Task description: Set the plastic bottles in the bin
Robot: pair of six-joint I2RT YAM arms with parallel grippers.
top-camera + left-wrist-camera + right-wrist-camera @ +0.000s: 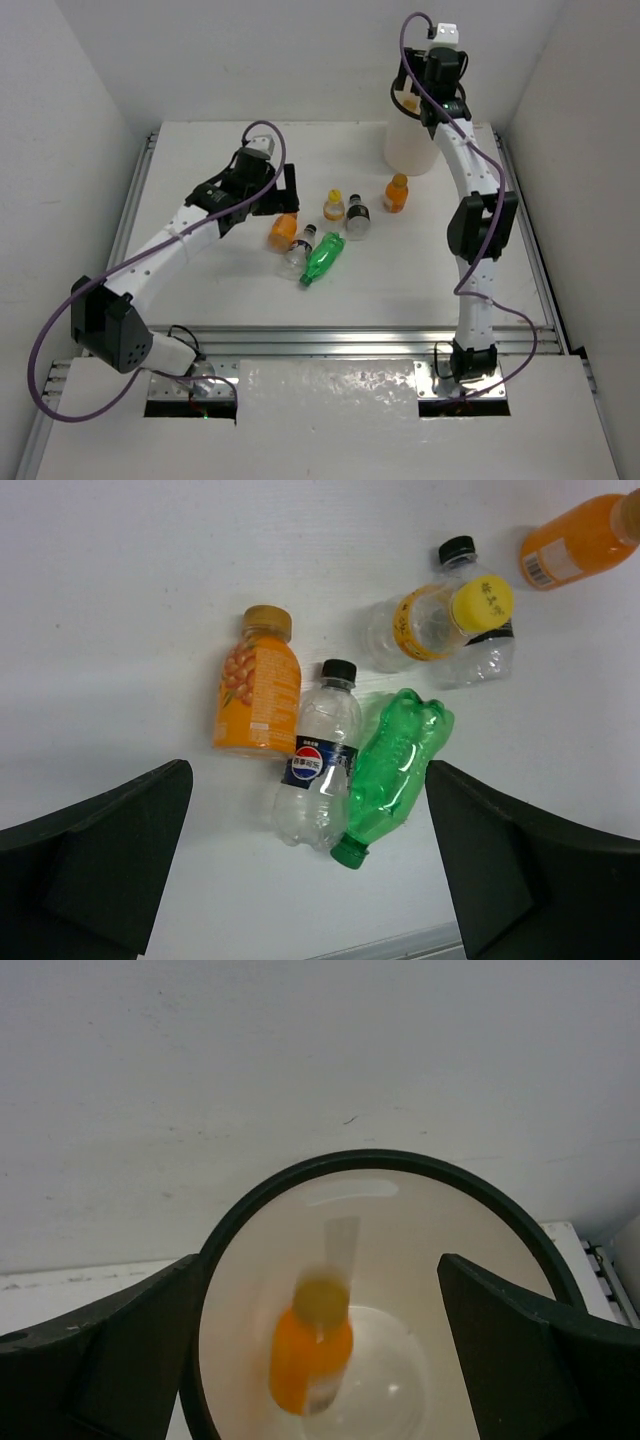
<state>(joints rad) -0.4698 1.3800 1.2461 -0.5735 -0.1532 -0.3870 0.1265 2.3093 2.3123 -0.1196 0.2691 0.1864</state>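
The white bin (408,143) with a black rim (380,1158) stands at the far right. My right gripper (432,92) (318,1270) is open directly above it. A blurred orange bottle (312,1355) is inside the bin. My left gripper (284,190) (309,780) is open above a cluster of bottles. In that cluster lie an orange bottle (257,685), a clear blue-labelled one (318,770) and a green one (395,765). A yellow-capped bottle (440,620) stands and a dark-labelled clear one (480,658) lies beyond them. Another orange bottle (396,193) stands near the bin.
The white table (200,280) has raised rails at its left, right and near edges. White walls close in on three sides. The right arm (480,220) rises along the right side, between the bin and the rail.
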